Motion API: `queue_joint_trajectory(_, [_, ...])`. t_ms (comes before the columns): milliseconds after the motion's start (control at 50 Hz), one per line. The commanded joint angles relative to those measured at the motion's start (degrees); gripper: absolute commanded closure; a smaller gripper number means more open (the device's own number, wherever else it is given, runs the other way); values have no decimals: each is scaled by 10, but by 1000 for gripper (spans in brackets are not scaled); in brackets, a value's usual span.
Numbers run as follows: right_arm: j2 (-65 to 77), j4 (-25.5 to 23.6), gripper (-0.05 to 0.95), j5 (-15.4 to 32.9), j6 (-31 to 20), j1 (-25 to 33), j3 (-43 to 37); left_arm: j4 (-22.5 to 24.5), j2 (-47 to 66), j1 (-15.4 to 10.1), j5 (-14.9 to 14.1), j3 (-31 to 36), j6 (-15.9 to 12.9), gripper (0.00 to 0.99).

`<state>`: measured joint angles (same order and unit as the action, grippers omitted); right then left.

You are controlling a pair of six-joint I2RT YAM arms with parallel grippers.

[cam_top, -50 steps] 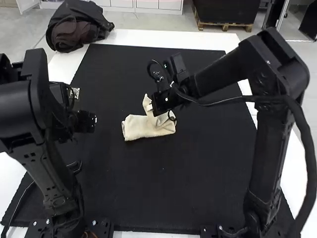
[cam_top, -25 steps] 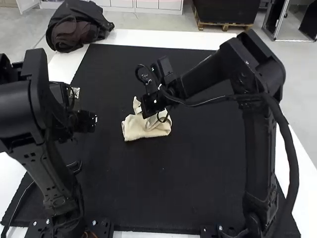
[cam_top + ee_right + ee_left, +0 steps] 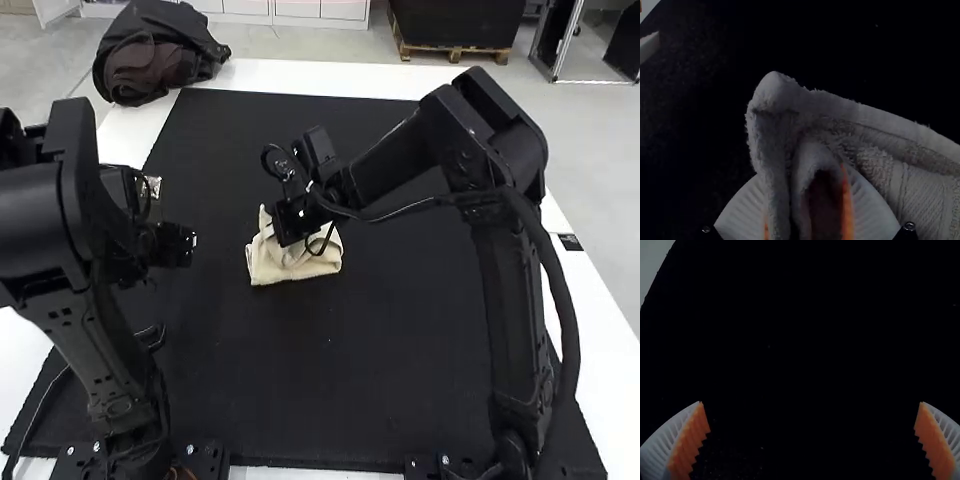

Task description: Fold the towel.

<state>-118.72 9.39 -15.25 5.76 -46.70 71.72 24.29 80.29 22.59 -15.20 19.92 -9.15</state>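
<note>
The cream towel lies as a small folded bundle near the middle of the black mat. Over its upper side is my right gripper, low down and covering part of it. Seen from the right wrist, a fold of the towel lies loose between the opening ribbed fingers of the right gripper, with a looped edge standing up there. My left gripper stands off to the left, apart from the towel. In the left wrist view the left gripper is wide open, nothing between its orange pads.
The black mat covers most of the white table. A dark bag sits at the far left corner. The right arm reaches across the mat's right half, and the left arm stands over its left edge.
My right gripper has moved left and lower with the part of the towel it held, bringing it down onto the rest. The towel's right end has shifted left. The left arm has kept still.
</note>
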Motion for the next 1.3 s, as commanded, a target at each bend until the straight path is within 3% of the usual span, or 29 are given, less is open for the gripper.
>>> queue_joint_trajectory(0, [3, 5, 525, -13, 13, -23, 17, 6, -8, -3, -11, 9, 7, 31])
queue_joint_trajectory(180, [2, -2, 395, -15, 13, -28, 30, 6, -8, -4, -11, 7, 11, 31])
queue_joint_trajectory(340, [9, -15, 384, -15, 7, -23, 40, 6, -8, -4, -11, 4, 11, 31])
queue_joint_trajectory(360, [12, -19, 390, -15, 3, -22, 43, 6, -8, -4, -11, 3, 11, 31])
queue_joint_trajectory(420, [25, -21, 567, -22, -1, -13, 45, 7, -8, -4, -11, 3, 11, 31])
queue_joint_trajectory(500, [44, -17, 897, -30, -3, 7, 42, 7, -8, -4, -11, 3, 10, 31])
queue_joint_trajectory(520, [47, -14, 926, -29, -3, 13, 41, 7, -8, -4, -12, 3, 10, 31])
queue_joint_trajectory(760, [58, 10, 923, -28, -16, 76, 15, 8, -8, -4, -12, 3, 10, 31])
queue_joint_trajectory(1280, [3, 100, 923, -27, -30, 82, -90, 11, -9, -4, -17, 2, 12, 31])
